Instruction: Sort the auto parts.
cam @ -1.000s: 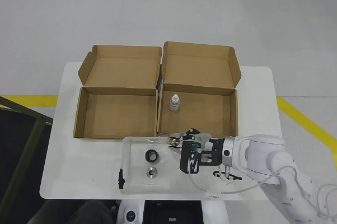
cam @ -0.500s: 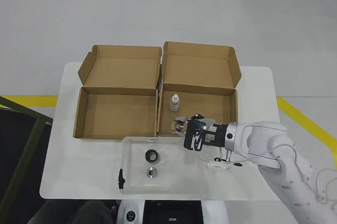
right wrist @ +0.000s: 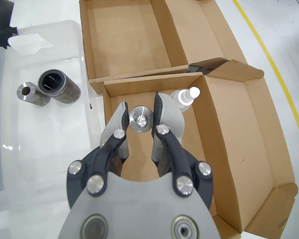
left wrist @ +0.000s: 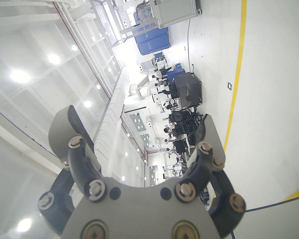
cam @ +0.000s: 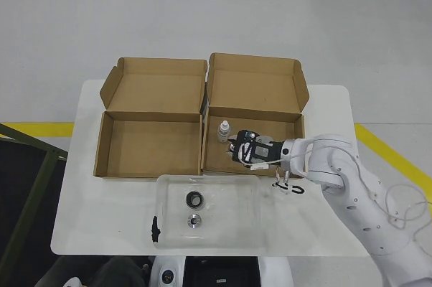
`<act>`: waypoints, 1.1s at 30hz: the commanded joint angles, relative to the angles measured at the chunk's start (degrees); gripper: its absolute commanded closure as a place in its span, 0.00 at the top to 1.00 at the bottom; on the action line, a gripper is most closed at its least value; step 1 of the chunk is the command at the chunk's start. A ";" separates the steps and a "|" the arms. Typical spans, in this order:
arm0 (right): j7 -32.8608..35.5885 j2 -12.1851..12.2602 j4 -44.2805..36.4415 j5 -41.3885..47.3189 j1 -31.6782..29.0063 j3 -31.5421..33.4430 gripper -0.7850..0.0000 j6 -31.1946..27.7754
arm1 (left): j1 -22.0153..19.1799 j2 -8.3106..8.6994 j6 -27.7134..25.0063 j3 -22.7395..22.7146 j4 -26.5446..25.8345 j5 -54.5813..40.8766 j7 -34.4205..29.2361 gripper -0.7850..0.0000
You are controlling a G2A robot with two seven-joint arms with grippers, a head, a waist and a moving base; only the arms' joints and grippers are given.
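R gripper: jaws closed on a round metal disc, gripped by its rim and held over the L half of the R box. The disc is just beside a white bottle that stands on the box floor near its far-L corner. The disc appears not yet released. L box adjoins the R box toward the far edge of the worktop; its floor is bare. Clear tray at the worktop's near edge holds two parts close together: a wide sleeve and a narrower bushing. L gripper: jaws spread, nothing between them, aimed up into the room. Est. progress: one item placed, one in hand, two left to sort, so approx. halfway at most.
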 commanded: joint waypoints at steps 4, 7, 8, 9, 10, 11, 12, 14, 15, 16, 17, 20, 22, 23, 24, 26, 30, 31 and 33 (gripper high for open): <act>1.10 -0.56 4.14 -1.31 2.44 -1.92 0.00 1.64 | 0.00 0.00 0.00 0.00 0.00 0.00 0.00 1.00; 1.09 -0.90 6.64 -1.55 3.66 -3.04 0.00 1.72 | 0.00 0.00 0.00 0.00 0.00 0.00 0.00 1.00; 0.94 -1.01 7.34 -1.66 3.97 -3.40 0.00 1.79 | 0.00 0.00 0.00 0.00 0.00 0.00 0.00 1.00; 0.88 -1.12 8.09 -1.88 4.26 -3.73 0.00 1.96 | 0.00 0.00 0.00 0.00 0.00 0.00 0.00 1.00; 0.80 -1.23 8.77 -2.22 4.54 -4.08 0.00 2.19 | 0.00 0.00 0.00 0.00 0.00 0.00 0.00 1.00; 0.59 -1.34 9.47 -2.55 4.78 -4.40 0.00 2.58 | 0.00 0.00 0.00 0.00 0.00 0.00 0.00 1.00; 0.52 -1.46 10.11 -2.99 5.00 -4.76 0.00 2.96 | 0.00 0.00 0.00 0.00 0.00 0.00 0.00 1.00; 0.22 -1.69 11.20 -3.67 5.39 -5.42 0.00 3.62 | 0.00 0.00 0.00 0.00 0.00 0.00 0.00 1.00; 0.07 -1.79 11.76 -3.98 5.55 -5.70 0.00 3.95 | 0.00 0.00 0.00 0.00 0.00 0.00 0.00 1.00; -0.03 -1.90 12.31 -4.36 5.67 -6.02 0.00 4.24 | 0.00 0.00 0.00 0.00 0.00 0.00 0.00 1.00; -0.09 -2.00 12.85 -4.89 5.80 -6.36 0.00 4.58 | 0.00 0.00 0.00 0.00 0.00 0.00 0.00 1.00; -0.61 -2.34 14.23 -5.98 6.07 -7.38 0.00 5.38 | 0.00 0.00 0.00 0.00 0.00 0.00 0.00 1.00; -0.62 -2.55 14.84 -7.12 6.19 -8.01 0.00 6.27 | 0.00 0.00 0.00 0.00 0.00 0.00 0.00 1.00; -0.86 -2.65 15.11 -7.43 6.16 -8.29 0.00 6.58 | 0.00 0.00 0.00 0.00 0.00 0.00 0.00 1.00; -1.17 -2.75 15.42 -7.65 6.14 -8.54 0.00 6.78 | 0.00 0.00 0.00 0.00 0.00 0.00 0.00 1.00; -1.51 -2.92 16.05 -8.22 6.17 -8.94 0.00 7.18 | 0.00 0.00 0.00 0.00 0.00 0.00 0.00 1.00; -1.89 -3.25 17.07 -8.96 6.32 -9.54 0.05 7.80 | 0.00 0.00 0.00 0.00 0.00 0.00 0.00 1.00; -2.01 -3.33 17.22 -9.08 6.32 -9.66 0.06 7.99 | 0.00 0.00 0.00 0.00 0.00 0.00 0.00 1.00; -2.20 -3.48 17.63 -9.36 6.30 -9.92 0.08 8.20 | 0.00 0.00 0.00 0.00 0.00 0.00 0.00 1.00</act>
